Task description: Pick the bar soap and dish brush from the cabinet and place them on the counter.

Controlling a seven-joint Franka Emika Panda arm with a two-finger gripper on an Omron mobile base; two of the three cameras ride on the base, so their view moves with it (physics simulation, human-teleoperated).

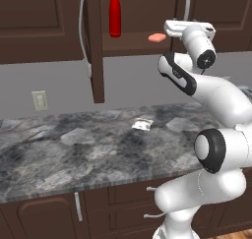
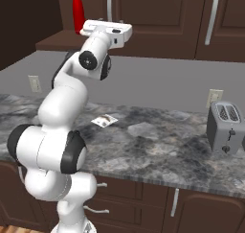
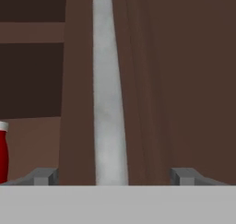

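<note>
From the left base view, the pink bar soap [image 1: 157,37] is seen lying on the open cabinet [image 1: 125,44] shelf, right of a red bottle [image 1: 114,13], with the robot's hand raised just beside it. From the right base view, a whitish packet [image 2: 104,120] lies on the marbled counter [image 2: 158,145]. Through the hand view, the gripper [image 3: 113,176] is spread wide around a silver door handle [image 3: 109,94].
</note>
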